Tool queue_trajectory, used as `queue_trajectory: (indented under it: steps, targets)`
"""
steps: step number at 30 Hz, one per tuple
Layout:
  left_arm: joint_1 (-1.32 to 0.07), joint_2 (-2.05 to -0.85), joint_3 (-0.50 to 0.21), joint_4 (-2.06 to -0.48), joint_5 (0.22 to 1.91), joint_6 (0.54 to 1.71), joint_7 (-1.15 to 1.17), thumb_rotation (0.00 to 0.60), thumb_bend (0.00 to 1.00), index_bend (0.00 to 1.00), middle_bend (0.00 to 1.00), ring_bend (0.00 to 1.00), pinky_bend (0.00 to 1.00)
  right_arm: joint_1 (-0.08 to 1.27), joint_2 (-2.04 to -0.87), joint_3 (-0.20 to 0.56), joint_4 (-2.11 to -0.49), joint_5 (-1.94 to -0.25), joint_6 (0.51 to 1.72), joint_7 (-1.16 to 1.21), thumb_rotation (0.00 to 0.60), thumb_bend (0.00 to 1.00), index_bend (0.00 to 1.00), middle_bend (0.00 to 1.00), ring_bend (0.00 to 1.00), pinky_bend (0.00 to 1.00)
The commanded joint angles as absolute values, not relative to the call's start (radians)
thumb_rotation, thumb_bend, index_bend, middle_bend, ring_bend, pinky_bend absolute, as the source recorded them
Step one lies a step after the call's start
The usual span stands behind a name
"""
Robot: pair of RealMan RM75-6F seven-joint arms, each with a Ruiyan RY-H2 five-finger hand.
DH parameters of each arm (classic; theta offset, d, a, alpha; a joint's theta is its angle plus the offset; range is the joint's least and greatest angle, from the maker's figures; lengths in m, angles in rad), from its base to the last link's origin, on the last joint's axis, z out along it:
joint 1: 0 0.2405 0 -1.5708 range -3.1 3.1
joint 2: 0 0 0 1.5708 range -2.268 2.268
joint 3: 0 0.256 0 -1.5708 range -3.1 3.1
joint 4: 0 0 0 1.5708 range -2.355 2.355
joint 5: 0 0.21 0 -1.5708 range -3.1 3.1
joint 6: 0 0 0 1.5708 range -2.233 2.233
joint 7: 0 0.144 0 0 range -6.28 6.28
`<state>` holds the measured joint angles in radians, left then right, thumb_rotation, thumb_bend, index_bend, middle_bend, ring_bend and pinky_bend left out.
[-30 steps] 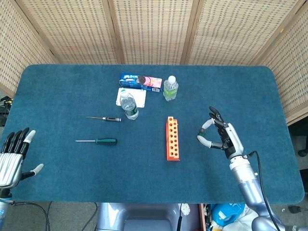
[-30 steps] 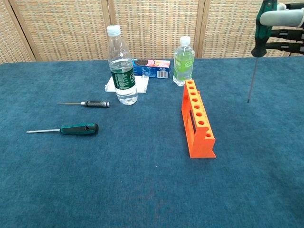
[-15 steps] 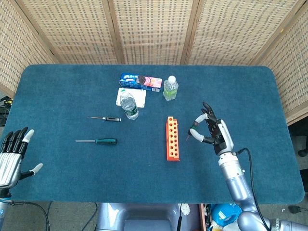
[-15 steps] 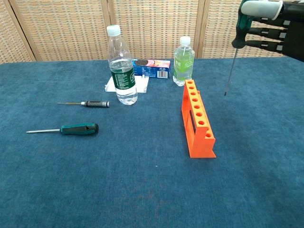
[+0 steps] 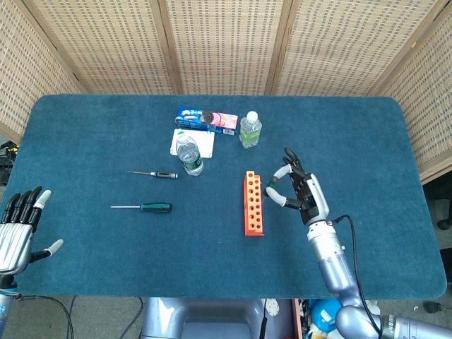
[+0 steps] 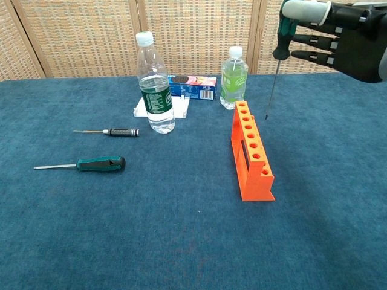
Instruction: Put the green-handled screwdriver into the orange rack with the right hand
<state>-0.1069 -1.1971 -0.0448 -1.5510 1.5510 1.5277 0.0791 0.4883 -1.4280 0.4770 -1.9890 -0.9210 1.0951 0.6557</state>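
Setting: woven wicker screens behind a table covered in dark blue carpet-like cloth.

Orange rack: stands right of centre on the cloth, long axis running front to back, a row of round holes along its top.

Right hand: raised just to the right of the rack, fingers spread, pinching the green-handled screwdriver by its handle at the top. The shaft hangs nearly upright, tip pointing down, just beside the rack's far end and above the level of its holes; the tip is not in any hole.

Left hand: at the near left edge of the table, fingers apart, holding nothing.

Second green-handled screwdriver: lies flat on the left part of the cloth, shaft pointing left.

Black-handled screwdriver: lies flat just beyond it, shaft also pointing left.

Clear water bottle: upright, dark green label, white cap, at the edge of a white card.

Green-tinted bottle: upright, beyond the rack.

Blue biscuit packet: flat, at the rear between the two bottles.
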Motion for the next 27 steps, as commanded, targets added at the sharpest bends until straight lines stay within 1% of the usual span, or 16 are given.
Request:
queue_trajectory:
  steps: [1,14,27]
  targets:
    - [-0.107,-1.197,-0.045,-1.550,1.549,1.527,0.077,0.600,0.00,0.00,0.00,0.00,0.00,0.497,-1.436,0.486,-1.989,-0.912,1.093,0.647,0.600,0.22,0.63,0.01,0.00,0.00]
    - [-0.113,-1.198,-0.049,-1.541,1.532,1.508,0.062,0.600,0.00,0.00,0.00,0.00,0.00,0.570,-1.492,0.528,-1.926,-0.834,1.052,0.581,0.600,0.22,0.63,0.01,0.00,0.00]
    - [-0.118,-1.201,-0.048,-1.533,1.523,1.494,0.059,0.600,0.00,0.00,0.00,0.00,0.00,0.598,-1.535,0.537,-1.875,-0.811,1.028,0.563,0.600,0.22,0.63,0.01,0.00,0.00]
